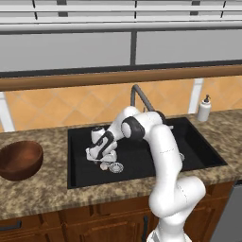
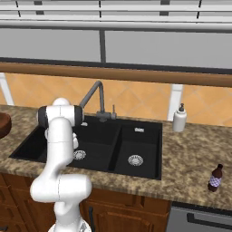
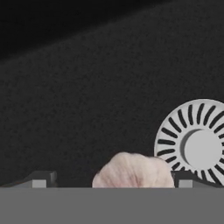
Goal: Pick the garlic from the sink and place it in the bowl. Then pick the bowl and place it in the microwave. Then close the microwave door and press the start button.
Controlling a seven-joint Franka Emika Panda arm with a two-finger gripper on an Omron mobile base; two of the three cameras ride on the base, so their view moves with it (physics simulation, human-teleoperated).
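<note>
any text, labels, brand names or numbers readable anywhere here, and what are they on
None can be read.
The small brown bottle on the counter at the right has a pale label band, too small and blurred to make out.
The white soap dispenser beside the sink carries no visible print.
The bowl, the garlic and the drain strainer are all plain.

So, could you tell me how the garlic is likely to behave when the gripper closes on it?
The garlic looks rounded and lumpy, so it may roll on the flat sink floor if nudged. It is small between the open gripper fingers, so probably light. Its bumpy surface should give a fair hold, though an off-centre pinch might squeeze it out.
</note>
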